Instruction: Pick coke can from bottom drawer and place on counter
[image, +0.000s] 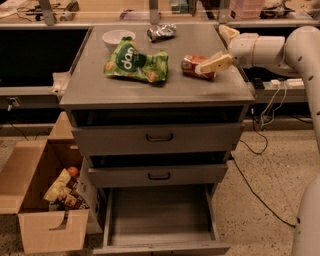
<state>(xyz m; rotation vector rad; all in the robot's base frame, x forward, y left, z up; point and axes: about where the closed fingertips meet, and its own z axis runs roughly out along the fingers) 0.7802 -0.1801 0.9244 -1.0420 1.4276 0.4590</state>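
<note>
Three drawers (159, 176), one bowl (118, 38), one bag (136, 62), one packet (161, 32), one coke can (190, 65) — one pair of jaws at it.

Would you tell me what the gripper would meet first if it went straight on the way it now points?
Most likely the coke can, lying on the counter directly ahead of the gripper; whether they touch is unclear.

My white tubular arm (280, 47) reaches in level from the right, elbow bent. My cream-coloured gripper (210, 66) sits low over the right side of the flat grey counter slab (150, 95).
</note>
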